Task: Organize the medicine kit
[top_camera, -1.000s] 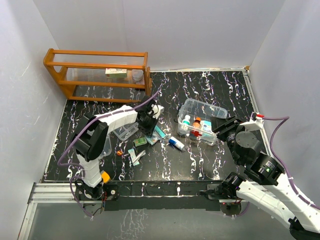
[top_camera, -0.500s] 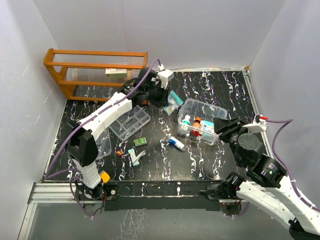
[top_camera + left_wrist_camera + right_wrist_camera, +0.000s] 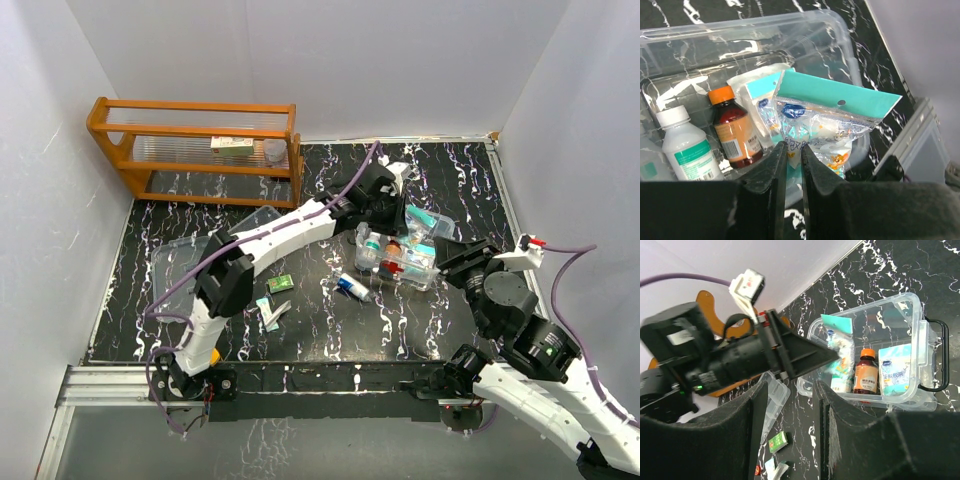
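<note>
The medicine kit's clear box (image 3: 440, 262) stands right of centre and holds a brown bottle with an orange cap (image 3: 732, 127), a white bottle with a green label (image 3: 687, 146) and a blue-white sachet (image 3: 895, 369). My left gripper (image 3: 405, 207) is shut on a clear packet with a teal top (image 3: 835, 112). It holds the packet over the box's far end. The packet also shows in the right wrist view (image 3: 839, 347). My right gripper (image 3: 462, 256) is open and empty, just near-right of the box. The clear divided tray insert (image 3: 774, 399) lies left of the box.
The orange wooden rack (image 3: 195, 150) stands at the back left with a small carton (image 3: 232, 145) on it. A green box (image 3: 279, 284), a blue-white tube (image 3: 352, 287) and sachets (image 3: 270, 312) lie loose in front of the kit. A clear plastic piece (image 3: 185, 262) lies at the left.
My left arm has swung from the loose items at left-centre up and right, carrying the teal-topped packet to above the box. My right gripper has drawn back a little toward the right.
</note>
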### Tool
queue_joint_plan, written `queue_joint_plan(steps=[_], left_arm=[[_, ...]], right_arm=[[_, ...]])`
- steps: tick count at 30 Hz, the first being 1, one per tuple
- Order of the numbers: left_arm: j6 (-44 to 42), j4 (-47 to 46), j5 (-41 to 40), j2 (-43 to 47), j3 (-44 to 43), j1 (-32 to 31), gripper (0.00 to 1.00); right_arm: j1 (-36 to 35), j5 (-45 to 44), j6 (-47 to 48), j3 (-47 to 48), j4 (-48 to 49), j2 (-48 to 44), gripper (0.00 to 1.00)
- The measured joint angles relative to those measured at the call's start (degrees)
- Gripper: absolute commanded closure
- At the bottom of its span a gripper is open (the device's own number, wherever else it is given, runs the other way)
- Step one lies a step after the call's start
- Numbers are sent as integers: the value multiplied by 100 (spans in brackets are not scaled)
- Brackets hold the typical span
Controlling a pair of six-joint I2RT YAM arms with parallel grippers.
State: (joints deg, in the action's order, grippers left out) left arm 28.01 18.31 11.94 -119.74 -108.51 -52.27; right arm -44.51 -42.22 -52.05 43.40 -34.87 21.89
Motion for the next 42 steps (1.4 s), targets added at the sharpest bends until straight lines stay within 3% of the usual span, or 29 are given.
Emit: queue_joint_plan(steps=[9, 24, 31, 42], left_arm=[[1016, 66, -1019, -817, -546, -57, 88], [1335, 562, -1419, -1591, -1154, -658, 83], [1355, 719, -1408, -1808, -1443, -673, 68], [1075, 1012, -1453, -1834, -1722, -667, 62]], right_arm=[[0, -55, -87, 0, -146, -118, 61], [0, -120, -105, 0, -245, -133, 61], [-2, -122, -105, 0, -264, -133, 60], [0, -127, -105, 0, -264, -133, 60]])
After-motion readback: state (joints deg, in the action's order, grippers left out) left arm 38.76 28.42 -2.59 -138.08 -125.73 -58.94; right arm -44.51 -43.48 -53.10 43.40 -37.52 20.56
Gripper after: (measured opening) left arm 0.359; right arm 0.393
